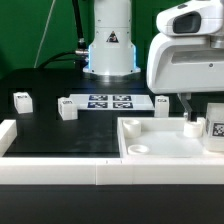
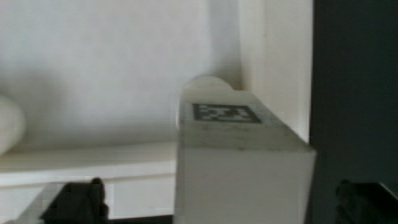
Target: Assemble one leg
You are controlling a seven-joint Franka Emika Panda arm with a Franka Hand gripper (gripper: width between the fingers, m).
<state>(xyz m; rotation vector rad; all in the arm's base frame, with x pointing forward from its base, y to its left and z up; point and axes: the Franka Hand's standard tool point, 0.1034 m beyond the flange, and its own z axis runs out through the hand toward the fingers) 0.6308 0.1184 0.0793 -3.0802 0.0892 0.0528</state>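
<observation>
A leg, a stubby white block with a square tag, stands on the large white tray-like part near its corner at the exterior view's right. In the wrist view the same leg fills the middle, tag facing up the picture, with the tray's wall and a round corner hole behind it. My gripper hangs over that corner. Its dark fingertips show on either side of the leg with gaps between them and the block, so the jaws stand open around it.
Three more legs lie on the black table: one far left, one beside the marker board, one to its right. The marker board lies before the robot base. A white rail runs along the front.
</observation>
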